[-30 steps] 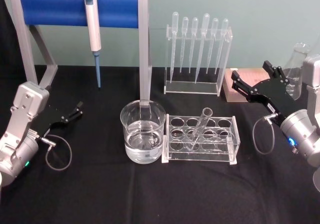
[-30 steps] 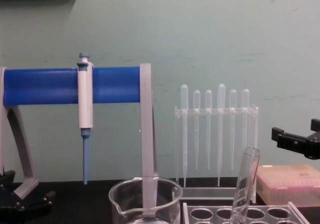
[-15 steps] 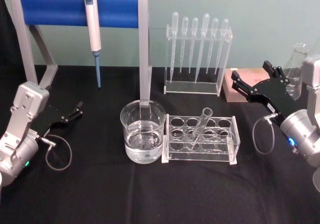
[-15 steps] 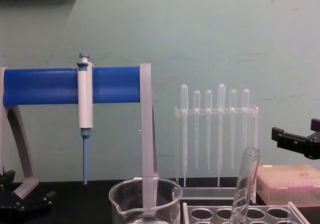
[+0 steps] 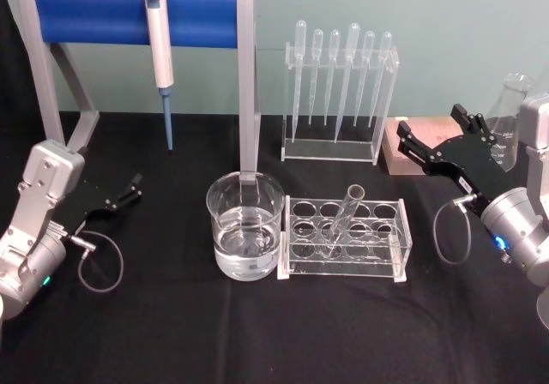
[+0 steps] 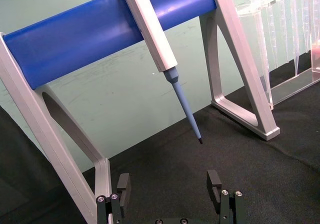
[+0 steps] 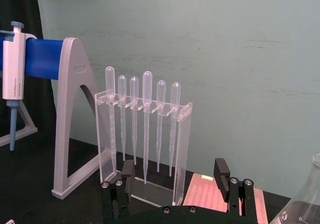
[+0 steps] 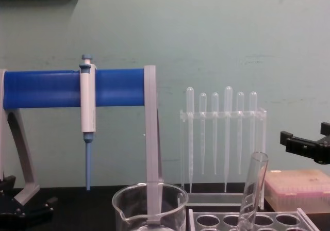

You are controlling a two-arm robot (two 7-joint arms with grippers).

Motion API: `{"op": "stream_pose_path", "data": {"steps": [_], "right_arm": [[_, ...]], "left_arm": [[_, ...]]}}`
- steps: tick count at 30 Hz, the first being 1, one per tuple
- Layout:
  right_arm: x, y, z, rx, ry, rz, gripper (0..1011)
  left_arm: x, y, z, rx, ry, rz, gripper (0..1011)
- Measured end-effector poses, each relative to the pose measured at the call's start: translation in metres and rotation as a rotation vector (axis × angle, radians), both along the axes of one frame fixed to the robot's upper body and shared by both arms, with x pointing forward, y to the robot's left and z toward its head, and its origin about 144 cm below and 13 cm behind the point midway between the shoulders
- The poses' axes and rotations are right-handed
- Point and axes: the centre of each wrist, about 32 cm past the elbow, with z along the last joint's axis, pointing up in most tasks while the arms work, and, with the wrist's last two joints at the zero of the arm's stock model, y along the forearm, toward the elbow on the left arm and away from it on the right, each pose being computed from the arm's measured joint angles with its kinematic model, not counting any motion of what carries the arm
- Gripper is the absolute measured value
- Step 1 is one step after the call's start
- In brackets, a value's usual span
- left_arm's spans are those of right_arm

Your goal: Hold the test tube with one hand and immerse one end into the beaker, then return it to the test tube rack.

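The test tube (image 5: 344, 219) leans tilted in a hole of the clear rack (image 5: 384, 251), rim up; the chest view shows its upper part (image 8: 253, 187). Just left of the rack stands the beaker (image 5: 225, 202), partly filled with clear liquid, its spout rim low in the chest view (image 8: 124, 211). My right gripper (image 5: 429, 120) hovers open and empty to the right of and behind the rack, well apart from the tube; its own wrist view (image 7: 174, 171) shows nothing between the fingers. My left gripper (image 5: 135, 187) hovers open at the table's left (image 6: 169, 183), far from the beaker.
A blue-barred stand (image 5: 103, 15) at the back left holds a white-and-blue micropipette (image 5: 159, 50). A clear rack of plastic pipettes (image 5: 339, 93) stands behind the tube rack. A pink box (image 5: 410, 144) and a glass flask (image 5: 508, 110) sit at the back right.
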Motion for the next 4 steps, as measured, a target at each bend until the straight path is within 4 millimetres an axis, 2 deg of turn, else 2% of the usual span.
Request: {"op": "stream_pose_path", "data": {"steps": [4], "right_arm": [[0.0000,0.0000,0.0000,0.000,0.000,0.000,1003]], "left_arm": [[0.0000,0.0000,0.0000,0.000,0.000,0.000,1000]]}}
